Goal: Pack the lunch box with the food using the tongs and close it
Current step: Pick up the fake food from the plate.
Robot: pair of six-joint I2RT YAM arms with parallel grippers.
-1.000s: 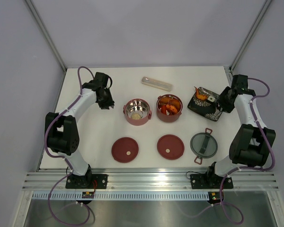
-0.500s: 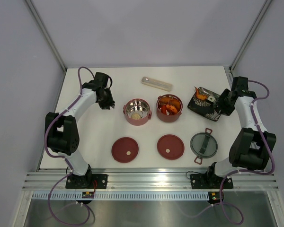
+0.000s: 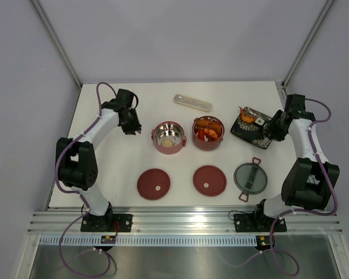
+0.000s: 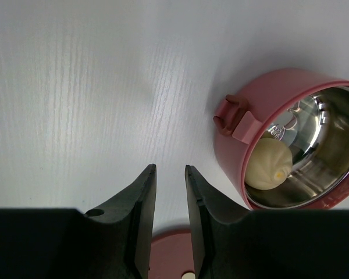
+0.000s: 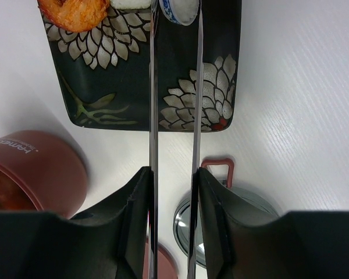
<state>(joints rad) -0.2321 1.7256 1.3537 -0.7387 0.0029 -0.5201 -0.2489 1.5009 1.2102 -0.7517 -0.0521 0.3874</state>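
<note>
My right gripper [image 5: 171, 171] is shut on the silver tongs [image 5: 153, 87], whose two arms reach out over the black patterned tray [image 5: 180, 110]. A small white piece with a dark centre [image 5: 180, 9] lies left of the tongs; an orange shrimp piece [image 5: 75, 13] lies left of it. The right maroon bowl [image 3: 208, 132] holds orange food, and the left bowl [image 4: 291, 145] holds a pale bun [image 4: 270, 165]. My left gripper [image 4: 170, 168] hovers open and empty left of that bowl. Two maroon disc lids [image 3: 154, 183] [image 3: 209, 180] and the grey top lid [image 3: 250, 177] lie on the near side.
A long beige cutlery case [image 3: 192, 103] lies behind the bowls. The tray [image 3: 253, 129] sits at the right, close to my right gripper [image 3: 272, 132]. White tabletop surrounds my left gripper [image 3: 131, 125]. Frame posts stand at the back corners.
The right wrist has shifted slightly nearer beside the tray. The left arm and the bowls and lids have not moved.
</note>
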